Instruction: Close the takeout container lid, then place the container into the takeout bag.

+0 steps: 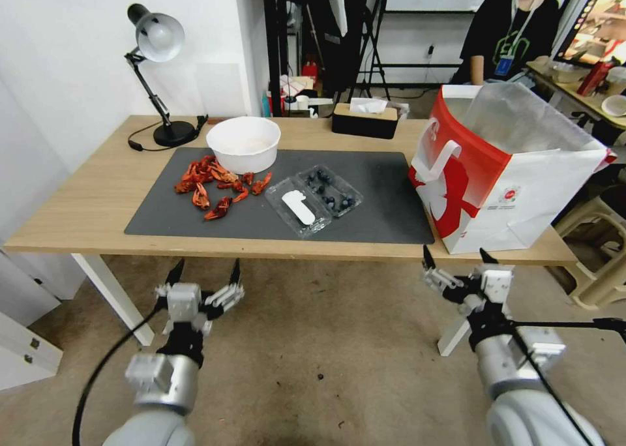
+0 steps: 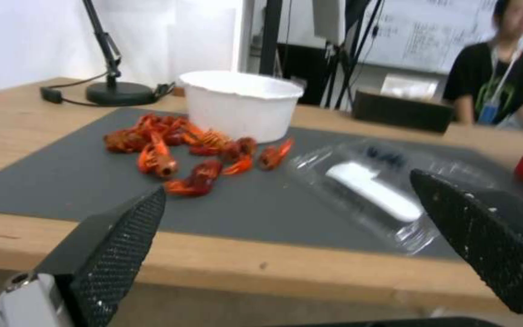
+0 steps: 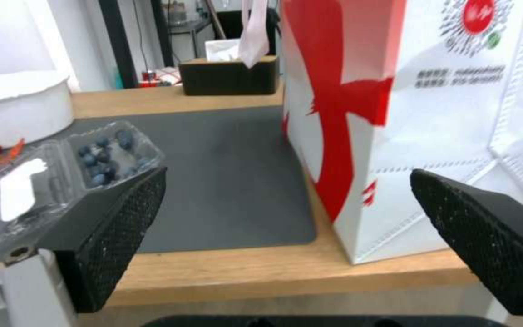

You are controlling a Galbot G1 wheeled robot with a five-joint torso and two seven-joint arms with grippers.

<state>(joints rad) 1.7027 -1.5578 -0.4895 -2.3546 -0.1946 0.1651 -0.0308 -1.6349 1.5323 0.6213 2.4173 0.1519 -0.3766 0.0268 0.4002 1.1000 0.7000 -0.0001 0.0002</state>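
The takeout container (image 1: 315, 198) lies wide open on the dark mat (image 1: 385, 205), blueberries in the far half (image 1: 331, 190). Its lid (image 1: 298, 207), marked by a white oblong label, lies flat on the near side. The same open container (image 2: 377, 190) shows in the left wrist view and, with its berries, in the right wrist view (image 3: 61, 177). At the table's right end stands the red-and-white takeout bag (image 1: 502, 172), mouth open, also close up in the right wrist view (image 3: 407, 104). My left gripper (image 1: 204, 275) and right gripper (image 1: 458, 258) both hang open in front of the table's front edge.
A round white bowl (image 1: 243, 143) and a pile of red crayfish (image 1: 212, 184) sit left of the container. A black tissue box (image 1: 364, 120) and a desk lamp (image 1: 160, 74) stand along the back. A person sits behind the table.
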